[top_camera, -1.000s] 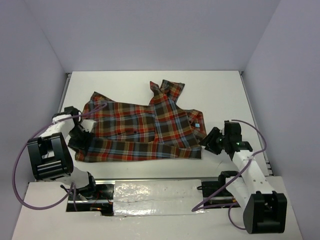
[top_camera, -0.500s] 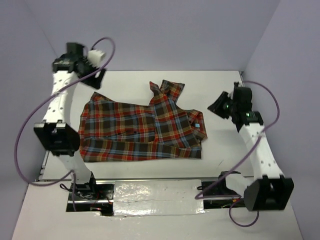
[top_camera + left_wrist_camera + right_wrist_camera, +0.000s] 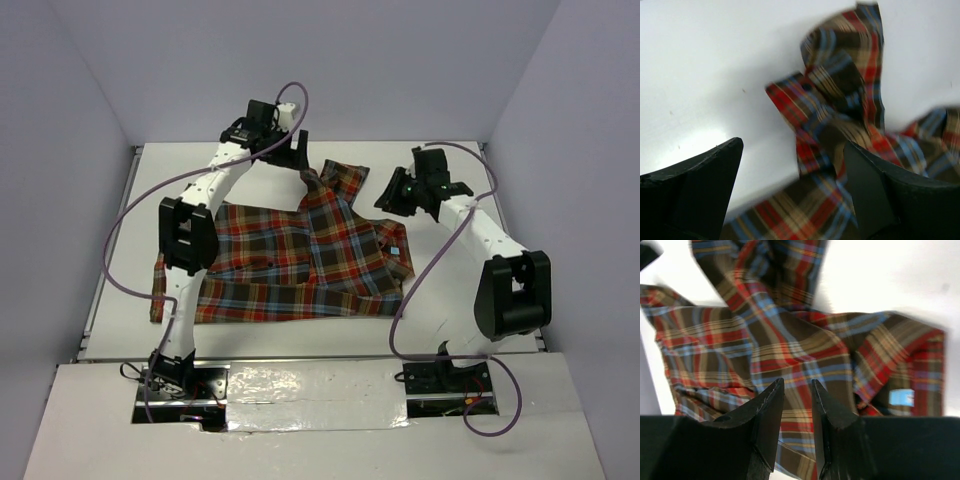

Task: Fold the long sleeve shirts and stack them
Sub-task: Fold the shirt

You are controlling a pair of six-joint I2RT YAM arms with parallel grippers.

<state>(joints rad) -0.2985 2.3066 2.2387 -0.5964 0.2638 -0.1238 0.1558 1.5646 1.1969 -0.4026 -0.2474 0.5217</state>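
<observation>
The left gripper [image 3: 792, 146] is hanging with jaws wide apart over the bunched sleeve [image 3: 840, 85] at the shirt's [image 3: 300, 255] far edge. The right gripper [image 3: 796, 385] is hovering near the collar end, its fingers nearly together on nothing. The shirt is lying spread on the table [image 3: 160, 175]. It is looking light and limp (flannel, probably grippy), so pinching the cuff edge seems best.

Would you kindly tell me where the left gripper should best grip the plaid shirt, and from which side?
Likely the sleeve end at the far side of the shirt: it is narrow and bunched on the table, so the open left gripper can descend from above, straddling its width.
</observation>
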